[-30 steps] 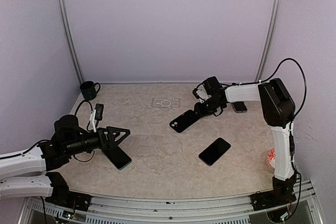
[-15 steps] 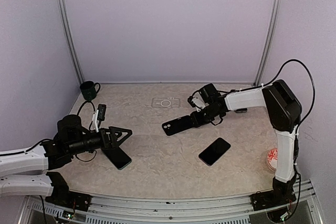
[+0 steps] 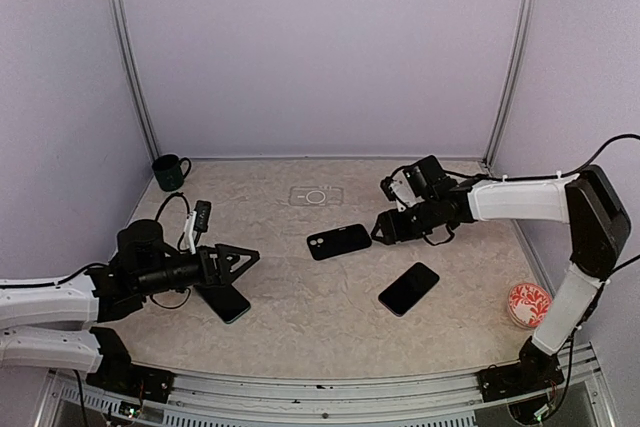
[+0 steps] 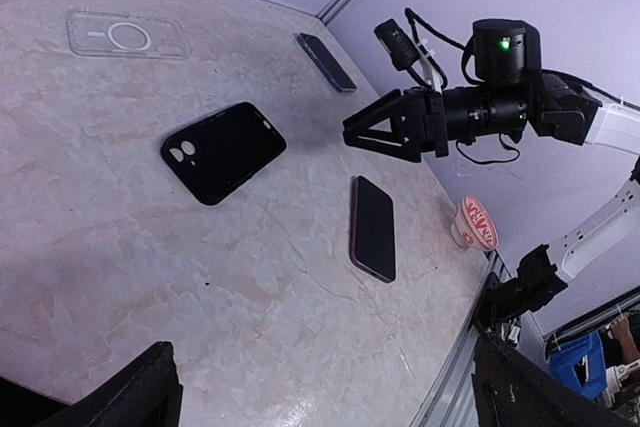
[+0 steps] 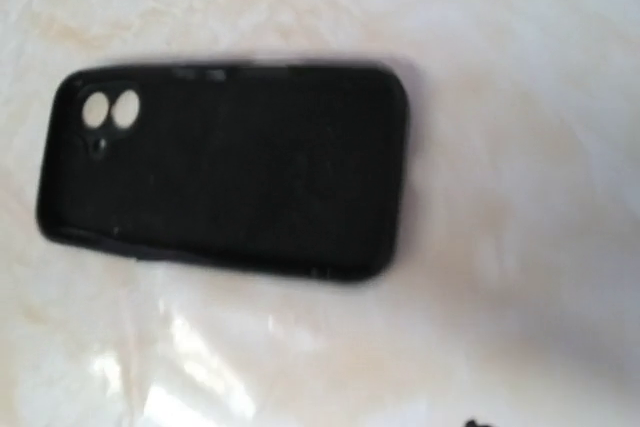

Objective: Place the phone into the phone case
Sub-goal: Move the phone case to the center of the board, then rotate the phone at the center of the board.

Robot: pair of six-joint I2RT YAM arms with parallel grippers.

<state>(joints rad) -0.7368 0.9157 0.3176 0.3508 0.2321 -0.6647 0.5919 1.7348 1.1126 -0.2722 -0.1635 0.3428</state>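
- My left jaws are spread apart and empty, high over the near-left surface.
- A dark phone (image 3: pixel 232 303) lies flat beneath them.
- The black phone case (image 3: pixel 339 241) lies flat mid-surface.
- A second phone (image 3: pixel 408 288) lies near and right of it, apart.
- My right jaws are spread apart and empty, just right of the case.

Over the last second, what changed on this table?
The right gripper shifted the black phone case slightly leftward, let go and backed off. The left gripper edged slightly rightward. The phone beside the case, the clear case and the mug stayed put.
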